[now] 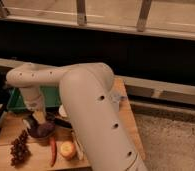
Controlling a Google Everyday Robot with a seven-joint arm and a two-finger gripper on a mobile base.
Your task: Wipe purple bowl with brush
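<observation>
The small dark purple bowl sits on the wooden table, left of centre. My gripper hangs from the white arm directly over the bowl's rim, reaching down into it. A pale yellowish piece shows at the gripper's tip, and I cannot tell whether it is the brush. A dark, handle-like shape lies just right of the bowl.
A bunch of dark grapes, a red chili and a round orange fruit lie in front of the bowl. A green rectangular tray stands behind it. My bulky arm covers the table's right half.
</observation>
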